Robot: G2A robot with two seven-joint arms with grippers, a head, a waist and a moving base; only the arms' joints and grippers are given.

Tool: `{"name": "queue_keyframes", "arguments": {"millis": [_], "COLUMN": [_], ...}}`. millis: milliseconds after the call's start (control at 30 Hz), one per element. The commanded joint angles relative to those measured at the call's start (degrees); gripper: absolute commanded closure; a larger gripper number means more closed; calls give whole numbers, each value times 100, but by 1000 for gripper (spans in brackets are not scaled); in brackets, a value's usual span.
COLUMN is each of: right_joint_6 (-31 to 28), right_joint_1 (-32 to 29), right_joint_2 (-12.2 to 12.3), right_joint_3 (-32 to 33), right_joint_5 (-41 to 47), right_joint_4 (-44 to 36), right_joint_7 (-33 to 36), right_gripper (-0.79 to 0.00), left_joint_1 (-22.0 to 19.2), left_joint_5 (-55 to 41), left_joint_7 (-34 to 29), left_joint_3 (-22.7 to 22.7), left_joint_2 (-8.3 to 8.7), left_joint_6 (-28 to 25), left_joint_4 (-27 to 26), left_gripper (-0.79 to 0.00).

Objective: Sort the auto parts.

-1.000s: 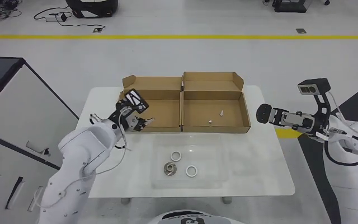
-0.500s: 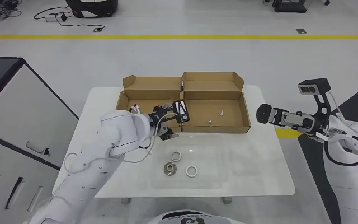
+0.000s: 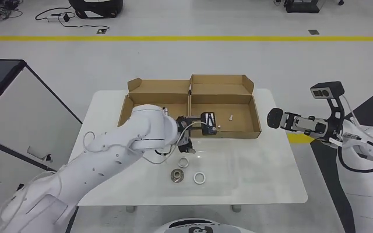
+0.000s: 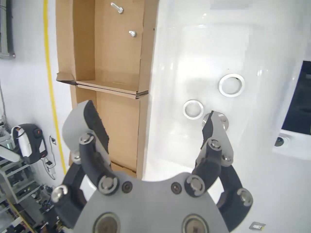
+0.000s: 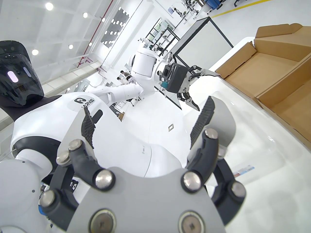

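Over the white table (image 3: pixel 262 175), just before the brown cardboard boxes (image 3: pixel 160 87), the left gripper (image 4: pixel 150 110) hangs wide open and empty; the nearest flat silver metal ring (image 4: pixel 193 109) lies just beyond, closer to one fingertip; the right gripper (image 5: pixel 148 109), spread and empty, is well apart.

The bench (image 3: pixel 274 175) carries two open cardboard boxes, the left box (image 3: pixel 152 88) and the right box (image 3: pixel 242 113). There are two bolts, both lying in the right box: the longer bolt (image 3: pixel 230 116) and the shorter bolt (image 3: pixel 220 124). One clear tray (image 3: pixel 224 175) sits on the bench, and it holds three parts. Two of them are pale rings, the first ring (image 3: pixel 183 162) and the second ring (image 3: pixel 200 177). The third is a single flanged metal part (image 3: pixel 176 174). That makes five loose parts in all. There are two tools, the left tool (image 4: pixel 150 110) and the right tool (image 5: pixel 148 107).
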Motion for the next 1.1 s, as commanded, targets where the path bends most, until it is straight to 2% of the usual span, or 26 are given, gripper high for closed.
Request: {"name": "queue_keyframes", "arguments": {"millis": [0,233,600,1067], "right_joint_6": [0,0,0,0], "right_joint_1": [0,0,0,0], "right_joint_2": [0,0,0,0], "right_joint_3": [0,0,0,0], "right_joint_5": [0,0,0,0], "right_joint_4": [0,0,0,0], "right_joint_7": [0,0,0,0], "right_gripper": [-785,-785,-785,-785], "left_joint_1": [-221,-812,-578,-387], "left_joint_5": [-316,-738,-335,-80], "left_joint_7": [-43,-192,-8,224], "left_joint_3": [236,836,1258,1587], "left_joint_2": [33,52,-127,-380], "left_joint_6": [45,195,707,949], "left_joint_4": [76,163,189,423], "left_gripper": [-785,-785,-785,-785]}}
